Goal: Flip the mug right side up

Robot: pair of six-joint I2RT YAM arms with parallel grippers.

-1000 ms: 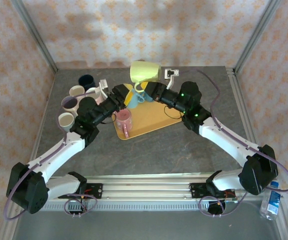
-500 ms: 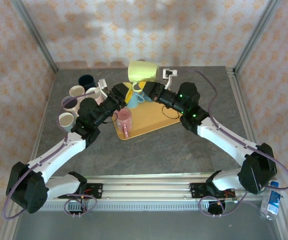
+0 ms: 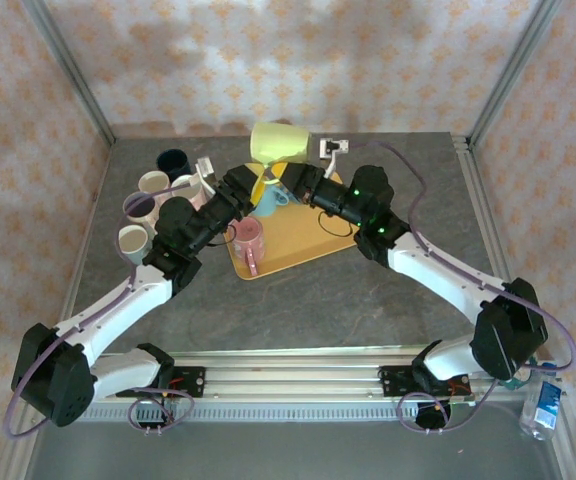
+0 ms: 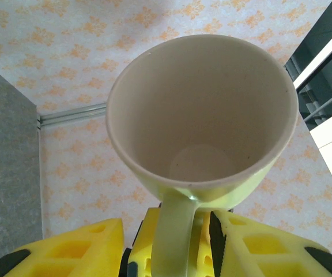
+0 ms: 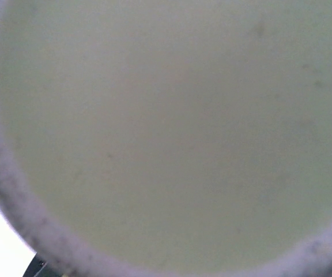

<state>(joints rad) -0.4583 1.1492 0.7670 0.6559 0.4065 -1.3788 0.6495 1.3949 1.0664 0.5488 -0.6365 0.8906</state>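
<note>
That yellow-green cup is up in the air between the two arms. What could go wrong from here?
1. The mug is off the table, with a blue mug and a pink mug on the tray beneath. A slip could knock them.
2. Its handle sits between the left gripper fingers, but a firm clamp is unclear. If the right gripper lets go early, it may drop.

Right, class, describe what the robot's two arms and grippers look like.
Both the left arm and right arm have white links, chunky black joints and purple cables. Green lights glow on the right arm. The left gripper has yellow fingers with square recesses.
</note>
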